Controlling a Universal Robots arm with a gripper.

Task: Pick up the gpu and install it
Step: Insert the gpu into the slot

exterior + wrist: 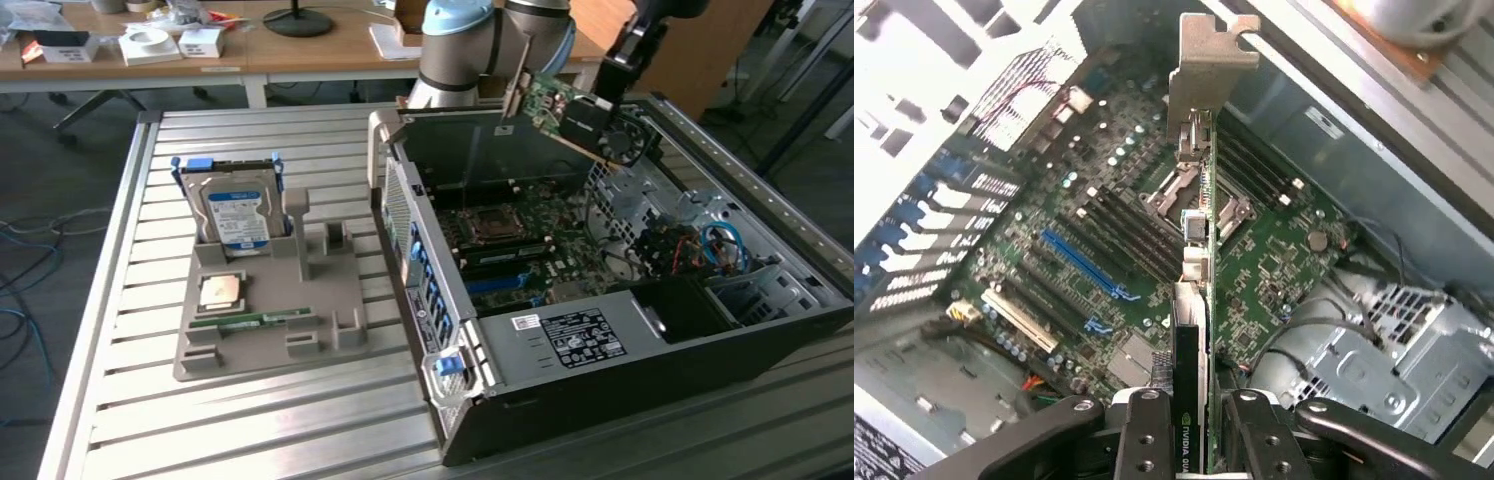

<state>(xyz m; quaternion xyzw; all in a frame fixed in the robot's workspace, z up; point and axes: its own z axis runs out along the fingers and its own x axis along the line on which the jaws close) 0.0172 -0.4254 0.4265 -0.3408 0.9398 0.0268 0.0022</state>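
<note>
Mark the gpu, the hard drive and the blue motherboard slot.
gpu (pixel 547 100), exterior view, green circuit board.
hard drive (pixel 240 215), exterior view, label face.
blue motherboard slot (pixel 1082 264), wrist view, middle of its length.

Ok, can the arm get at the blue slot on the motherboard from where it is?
Probably yes: the case stands open, and the gpu held in the pincer hangs over the motherboard with nothing covering the blue slot.

The claw (pixel 611 118) holds the gpu (pixel 547 100) (tilted) above 1 open computer case (pixel 641 390).
</note>
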